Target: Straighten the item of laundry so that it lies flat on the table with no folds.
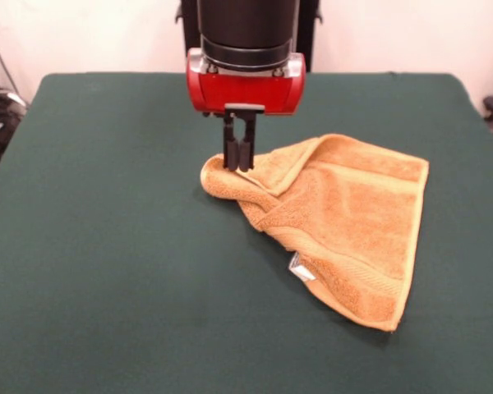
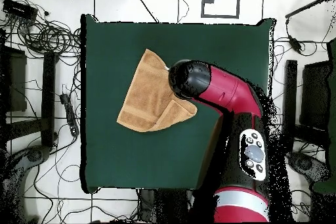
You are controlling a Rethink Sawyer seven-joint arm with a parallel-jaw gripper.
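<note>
At centre frame in the front view, the gripper (image 1: 238, 164), fingers shut on nothing, well clear of the folded-over corner of the orange hand towel (image 1: 345, 222), should probably grasp and draw that corner left, low over the green table (image 1: 107, 271).

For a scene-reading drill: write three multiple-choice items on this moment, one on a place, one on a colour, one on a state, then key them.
1. Which part of the towel does the raised gripper overlap in the front view?
A. its left bunched corner
B. its right edge
C. its near tip

2. What colour is the table covering?
A. grey
B. dark green
C. white

3. How does the towel lie?
A. flat and square
B. rolled into a tube
C. partly folded over itself

Answers:
1 A: the shut fingers hover high up, in line with the rumpled left corner.
2 B: the cloth around the towel is dark green in both views.
3 C: a flap overlaps the left part, and the outline narrows towards one end.
</note>
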